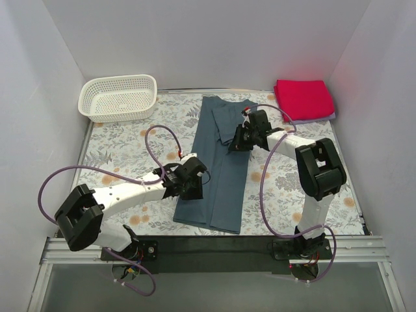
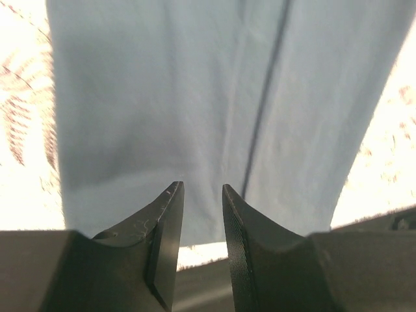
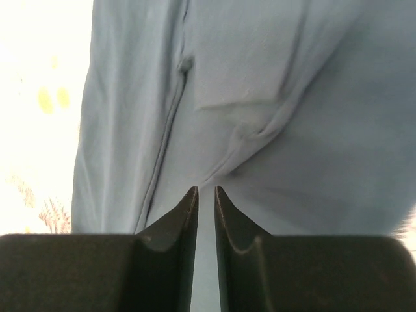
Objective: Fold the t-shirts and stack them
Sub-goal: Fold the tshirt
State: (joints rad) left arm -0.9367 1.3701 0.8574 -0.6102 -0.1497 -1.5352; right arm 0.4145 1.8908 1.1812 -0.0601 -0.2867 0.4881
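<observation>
The blue-grey shirt (image 1: 224, 188) lies flat under my left end effector (image 2: 201, 188), which is open a little and holding nothing. My right end effector (image 3: 206, 190), by its top, is almost closed; I can't tell if it pinches.

I can read no writing, label, brand mark, number or sign anywhere in my overhead view or in either of my wrist views.
</observation>
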